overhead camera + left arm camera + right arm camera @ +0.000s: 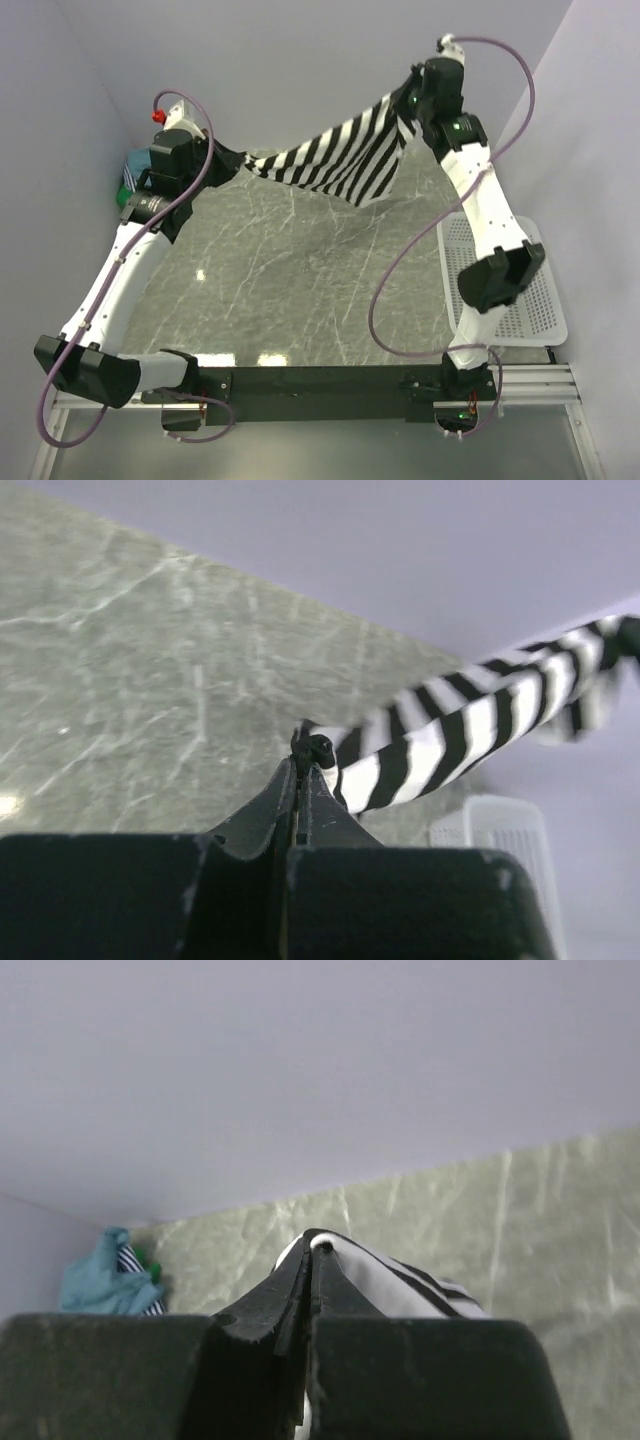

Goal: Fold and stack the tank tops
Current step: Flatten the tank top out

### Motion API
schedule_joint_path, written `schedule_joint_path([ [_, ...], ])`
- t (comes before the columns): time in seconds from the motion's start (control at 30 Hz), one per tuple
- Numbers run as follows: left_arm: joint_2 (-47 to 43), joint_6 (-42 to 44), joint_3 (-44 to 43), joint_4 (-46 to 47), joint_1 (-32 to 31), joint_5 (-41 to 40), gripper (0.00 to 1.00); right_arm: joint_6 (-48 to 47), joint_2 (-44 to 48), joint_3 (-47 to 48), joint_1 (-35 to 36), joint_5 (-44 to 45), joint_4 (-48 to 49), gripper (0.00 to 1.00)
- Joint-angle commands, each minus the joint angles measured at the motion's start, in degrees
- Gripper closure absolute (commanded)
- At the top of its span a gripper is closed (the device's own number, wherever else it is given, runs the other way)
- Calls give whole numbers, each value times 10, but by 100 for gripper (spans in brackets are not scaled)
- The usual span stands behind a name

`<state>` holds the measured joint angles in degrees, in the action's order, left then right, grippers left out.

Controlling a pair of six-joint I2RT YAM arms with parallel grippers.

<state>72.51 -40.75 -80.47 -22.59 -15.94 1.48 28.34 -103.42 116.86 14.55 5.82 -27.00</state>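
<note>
Tops: one striped tank top (340,160) across the upper frame, ends pinched between the tightly closed fingers of left gripper (243,163) and right gripper (408,104); bunched heap (138,165) at left, hard to count.

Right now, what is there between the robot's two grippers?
The black-and-white striped tank top, stretched in the air from the left gripper to the right gripper; the top view shows it best.
</note>
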Motion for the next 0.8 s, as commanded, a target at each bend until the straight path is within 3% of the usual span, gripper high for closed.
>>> schedule_joint_path([
  [0.0, 1, -14, 28, -18, 13, -73, 99, -40, -100, 119, 7, -33, -102, 100],
  [0.1, 14, -36, 72, -20, 42, -85, 99, -44, -173, 144, 28, -36, -133, 95],
  [0.2, 27, -54, 122, -14, 50, -63, 99, -36, -139, 33, 43, -21, -97, 56],
  [0.27, 26, -68, 151, 0, 50, -42, 99, -20, -103, -85, 47, -20, -45, 49],
  [0.4, 33, -78, 193, 17, 50, -35, 99, 11, -25, -241, 71, -7, 2, 48],
  [0.63, 40, -81, 208, 23, 50, -45, 99, 105, 93, -525, 173, 31, 69, 51],
  [0.77, 37, -82, 211, 23, 50, -46, 99, 140, 135, -616, 213, 10, 126, 51],
])
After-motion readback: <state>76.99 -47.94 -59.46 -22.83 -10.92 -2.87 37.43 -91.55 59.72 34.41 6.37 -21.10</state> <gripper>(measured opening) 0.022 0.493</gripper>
